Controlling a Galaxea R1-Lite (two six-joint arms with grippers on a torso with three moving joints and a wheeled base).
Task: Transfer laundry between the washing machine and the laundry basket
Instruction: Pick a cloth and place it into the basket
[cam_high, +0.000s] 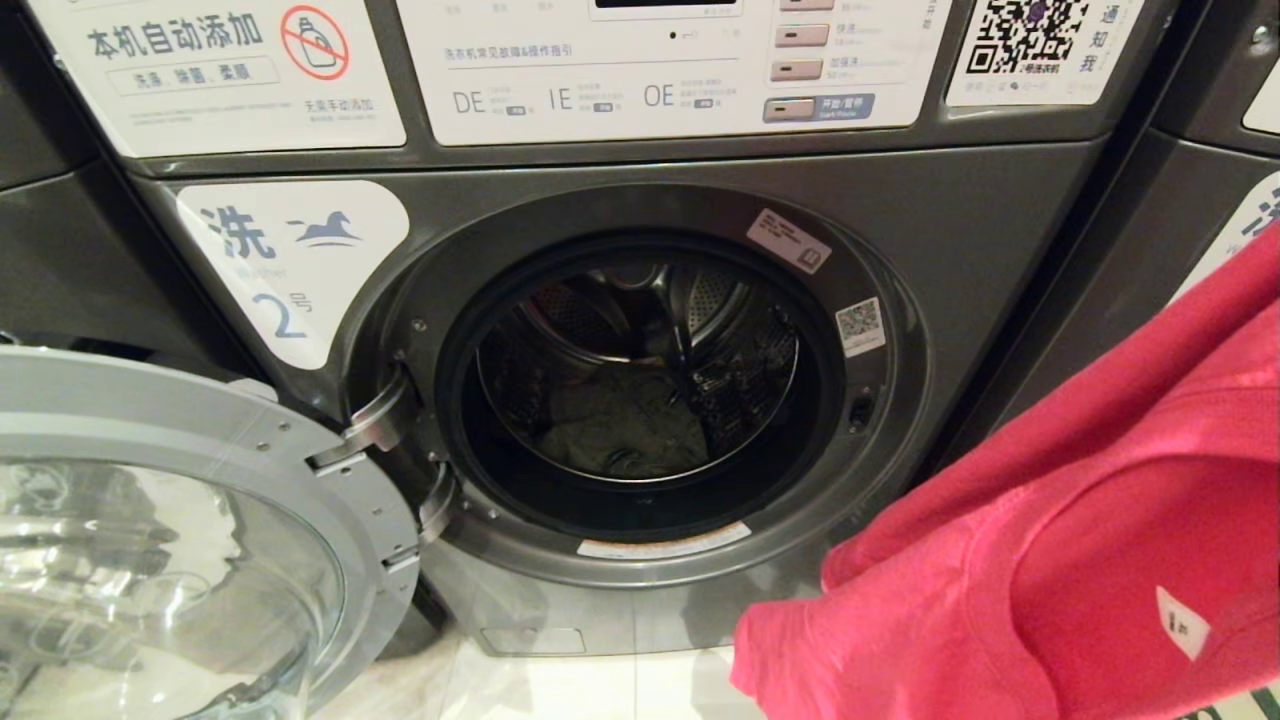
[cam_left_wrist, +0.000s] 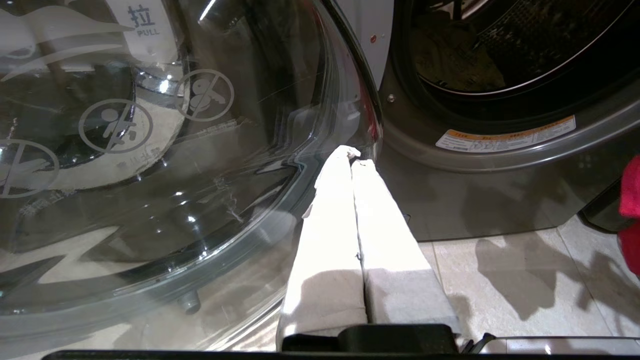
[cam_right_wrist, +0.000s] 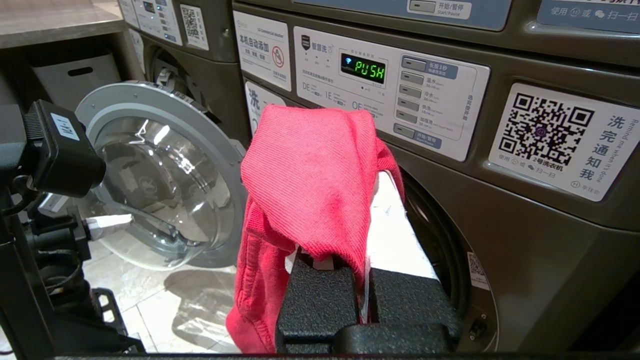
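Currently the washing machine (cam_high: 640, 400) has its door swung open, drum mouth at 10 o'clock from the red garment (cam_high: 1080, 520). Right claw (cam_right_wrist: 367, 225), clamped shut on that garment, is nearer the mouth; left claw (cam_left_wrist: 350, 155) closed, empty, beside the door glass (cam_left_wrist: 150, 150).

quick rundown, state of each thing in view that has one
washing machine: display lit, reads PUSH
washer door: swung wide open
drum: dark garment lying inside
red garment: hanging from right gripper, outside drum
right gripper: shut on red garment
left gripper: shut, empty, beside door
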